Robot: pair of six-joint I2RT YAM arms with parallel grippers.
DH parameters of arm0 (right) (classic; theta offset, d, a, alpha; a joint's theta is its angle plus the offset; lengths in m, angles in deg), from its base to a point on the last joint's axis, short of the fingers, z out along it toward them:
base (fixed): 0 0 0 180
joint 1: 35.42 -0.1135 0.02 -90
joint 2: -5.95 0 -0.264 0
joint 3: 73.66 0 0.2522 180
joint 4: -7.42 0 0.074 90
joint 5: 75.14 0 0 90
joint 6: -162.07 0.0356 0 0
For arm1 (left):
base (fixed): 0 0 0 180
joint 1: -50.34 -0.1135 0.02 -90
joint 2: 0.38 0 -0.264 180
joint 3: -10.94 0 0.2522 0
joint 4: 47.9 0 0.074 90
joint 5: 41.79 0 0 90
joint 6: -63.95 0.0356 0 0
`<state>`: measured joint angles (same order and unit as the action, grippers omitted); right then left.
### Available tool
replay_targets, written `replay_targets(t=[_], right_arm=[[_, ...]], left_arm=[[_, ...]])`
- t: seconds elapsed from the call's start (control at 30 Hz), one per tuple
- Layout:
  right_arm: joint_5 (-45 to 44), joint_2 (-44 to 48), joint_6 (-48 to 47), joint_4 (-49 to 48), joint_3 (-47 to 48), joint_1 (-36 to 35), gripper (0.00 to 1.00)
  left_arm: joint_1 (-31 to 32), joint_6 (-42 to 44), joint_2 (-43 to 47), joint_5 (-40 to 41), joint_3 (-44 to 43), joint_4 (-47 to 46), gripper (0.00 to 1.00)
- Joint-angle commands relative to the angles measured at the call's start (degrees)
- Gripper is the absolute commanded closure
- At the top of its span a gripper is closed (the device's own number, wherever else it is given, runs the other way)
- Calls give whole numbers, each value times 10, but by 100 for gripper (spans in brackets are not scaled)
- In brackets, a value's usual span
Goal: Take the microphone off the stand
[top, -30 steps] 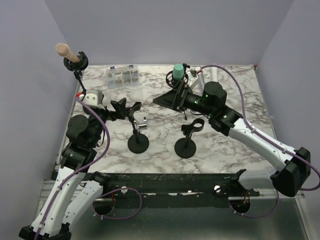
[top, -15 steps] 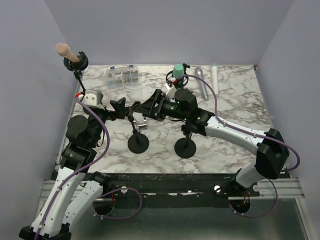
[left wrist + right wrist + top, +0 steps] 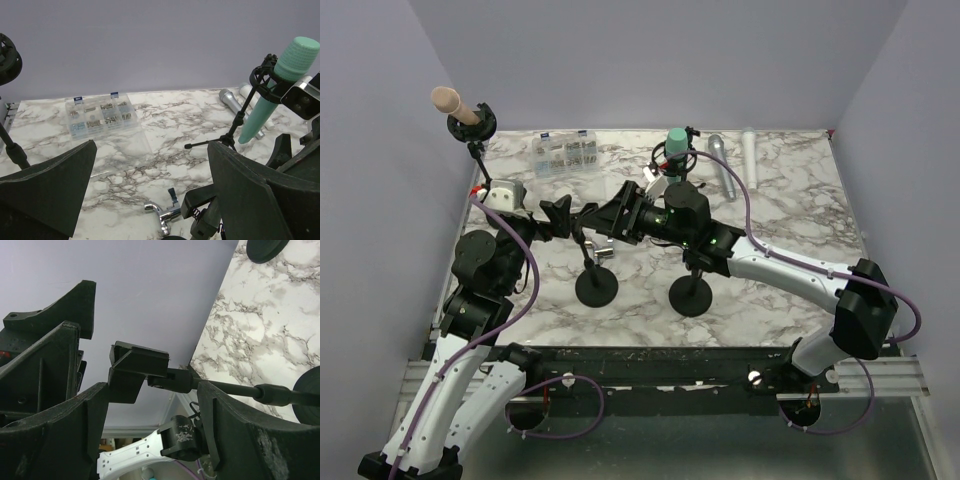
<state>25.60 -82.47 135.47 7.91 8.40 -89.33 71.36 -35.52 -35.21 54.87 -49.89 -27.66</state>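
I'm seeing my left hand (image 3: 150, 160) and right hand (image 3: 152, 395) both spread, the teal microphone (image 3: 676, 140) sitting clipped in its stand (image 3: 239, 120) beyond and rightward of the right hand; rigid, smooth, likely light, so I'm favouring its mid-barrel.

In the top view the right gripper (image 3: 605, 222) lies over the head of the stand (image 3: 596, 287) at lower left of centre, so contact there cannot be told. The right wrist view shows the clip (image 3: 135, 371) between the fingers, but whether either touches it is unclear. In the top view the right arm (image 3: 770, 262) covers the top of the second stand (image 3: 692, 296) and the lower end of the green microphone (image 3: 676, 139). The pieces in the parts box (image 3: 565, 152) are too small to name. In the left wrist view the silver microphone (image 3: 230, 97) is partly behind the green one. The black ring mount (image 3: 7, 59) is cut by the left edge. Both fingers of the left gripper (image 3: 151, 150) run off the bottom.
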Motion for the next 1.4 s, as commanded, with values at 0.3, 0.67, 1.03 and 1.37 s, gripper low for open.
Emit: replay_targets(t=[0.3, 0.67, 1.03, 1.37], right_arm=[[-15, -6, -12, 0, 33, -6, 34], [-5, -32, -10, 4, 17, -10, 51], [-23, -32, -4, 6, -67, -11, 53], [-21, -60, 3, -20, -133, -11, 53]], left_arm=[[0, -5, -4, 0, 0, -6, 3], [-1, -8, -4, -2, 0, -5, 3], [0, -10, -3, -3, -1, -5, 3], [0, -12, -7, -6, -2, -4, 3]])
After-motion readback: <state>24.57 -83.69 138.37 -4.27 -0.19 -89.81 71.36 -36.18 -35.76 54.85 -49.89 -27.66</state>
